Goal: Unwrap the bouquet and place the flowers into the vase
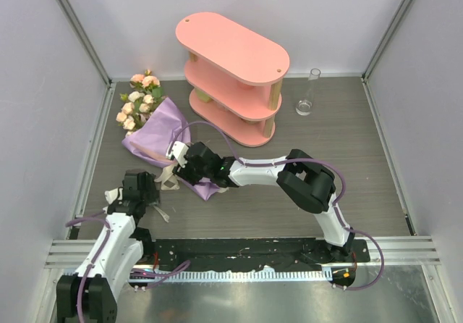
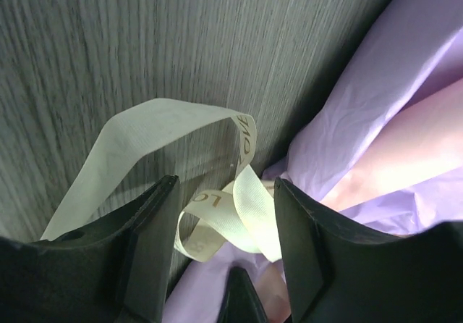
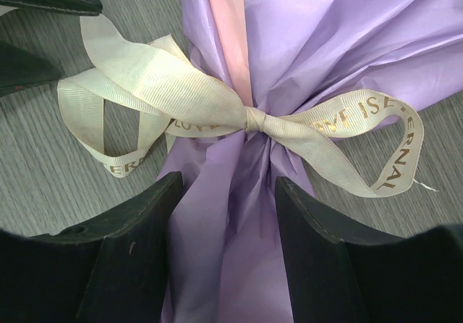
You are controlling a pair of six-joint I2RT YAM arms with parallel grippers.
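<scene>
Bouquet (image 1: 154, 131) lying on the table (image 1: 362, 164) left of the pink shelf (image 1: 231, 48), its blooms toward the far-left corner and its cream ribbon (image 3: 253, 116) tied in a bow at the narrow end; the vase (image 1: 307, 95) stands upright just right of the shelf. My right end effector (image 3: 228, 189) hangs over the bow, fingers apart astride the purple paper below the knot. My left end effector (image 2: 226, 193), fingers likewise apart, has a loose ribbon loop between them.

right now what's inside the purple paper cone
The purple paper cone shows pink and cream roses poking out of its wide far end and a strip of pink inner paper. The stems are covered by the paper, tied shut with cream ribbon.
</scene>
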